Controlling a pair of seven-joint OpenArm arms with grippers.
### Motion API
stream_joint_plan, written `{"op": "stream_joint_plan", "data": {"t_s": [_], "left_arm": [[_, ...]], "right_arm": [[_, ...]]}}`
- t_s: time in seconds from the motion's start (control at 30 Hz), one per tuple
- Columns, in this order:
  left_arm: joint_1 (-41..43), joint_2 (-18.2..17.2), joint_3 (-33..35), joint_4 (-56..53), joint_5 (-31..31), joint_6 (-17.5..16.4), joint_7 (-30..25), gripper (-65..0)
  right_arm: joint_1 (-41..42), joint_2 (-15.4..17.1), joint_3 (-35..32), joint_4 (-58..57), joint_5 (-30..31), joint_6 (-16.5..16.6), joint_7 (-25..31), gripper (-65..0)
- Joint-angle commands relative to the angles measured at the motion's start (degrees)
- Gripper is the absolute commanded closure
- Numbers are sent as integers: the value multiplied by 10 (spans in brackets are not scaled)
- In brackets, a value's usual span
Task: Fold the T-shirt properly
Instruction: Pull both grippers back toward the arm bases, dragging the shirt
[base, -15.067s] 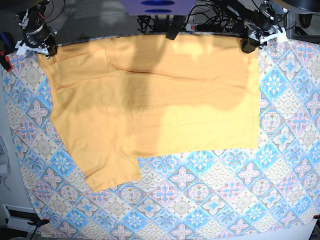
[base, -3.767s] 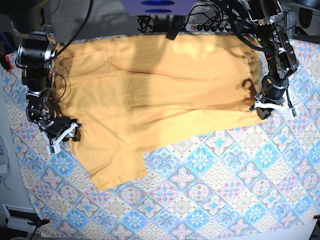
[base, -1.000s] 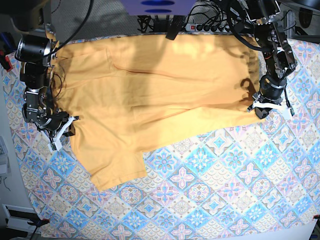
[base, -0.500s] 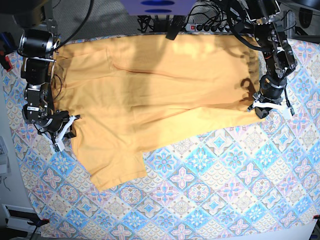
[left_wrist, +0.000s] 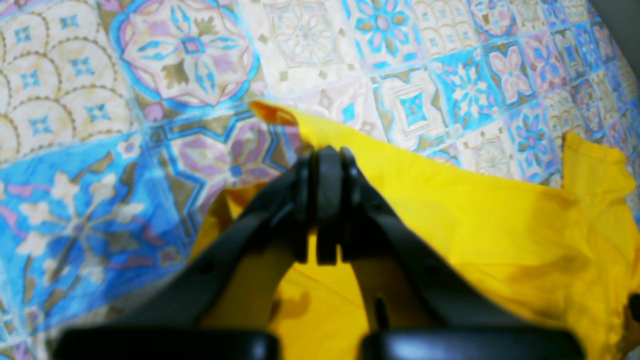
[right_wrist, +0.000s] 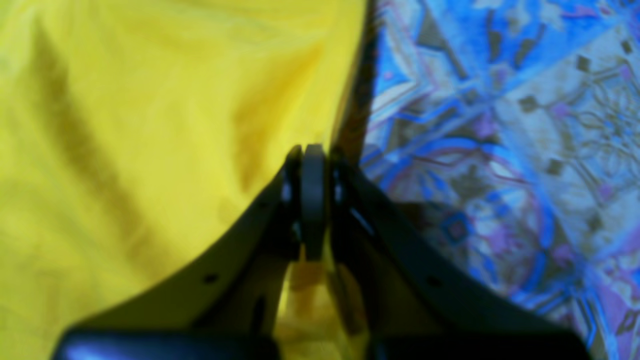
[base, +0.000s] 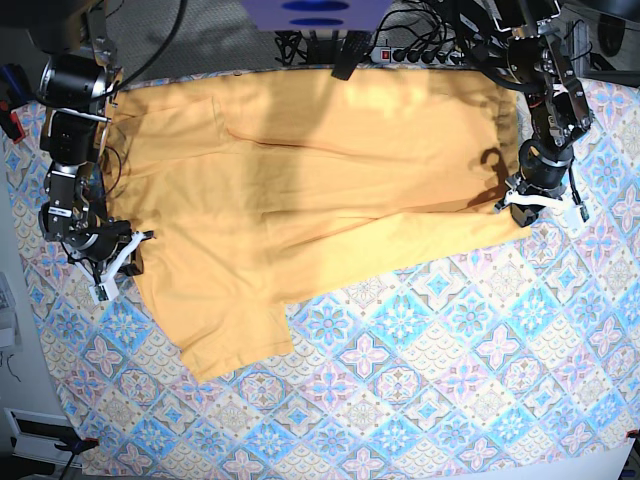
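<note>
A: Yellow-orange T-shirt (left_wrist: 475, 210) in left wrist view; left pincer (left_wrist: 322, 155) clenched on its corner over patterned tablecloth (left_wrist: 150, 75).
B: Right wrist view; right pincer (right_wrist: 312, 160) clamps shirt edge.
A: Base view; shirt partly lifted off bench (base: 450, 380), pincers at opposite edges.

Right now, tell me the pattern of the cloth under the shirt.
The cloth has blue, pink and cream floral tiles; the base view shows it best.
</note>
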Motion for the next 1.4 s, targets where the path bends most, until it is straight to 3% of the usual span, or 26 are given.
{"op": "stream_joint_plan", "data": {"t_s": [0.0,0.2,0.4,0.67,0.97,1.17,1.37], "left_arm": [[4,-7,-2,15,-5,-6,-13,0],[19,-7,-2,23,-5,-6,-14,0],[36,-9,-3,33,-5,-6,-15,0],[84,-9,-49,64,-41,-42,-12,0],[143,-30,-73,64,-92,-43,-13,0],[161,-29,-80,61,-92,-43,-12,0],[179,-27,-79,59,-88,-59,-11,0]], "right_arm": [[-3,12,15,23,7,1,10,-11],[-76,12,32,136,7,1,5,-11],[-119,12,33,177,9,1,6,-10],[-178,14,57,238,108,1,-2,-10],[-211,14,76,282,112,1,-19,-10],[-226,14,77,288,112,1,-19,-10],[-243,14,127,288,112,1,-21,-10]]}}
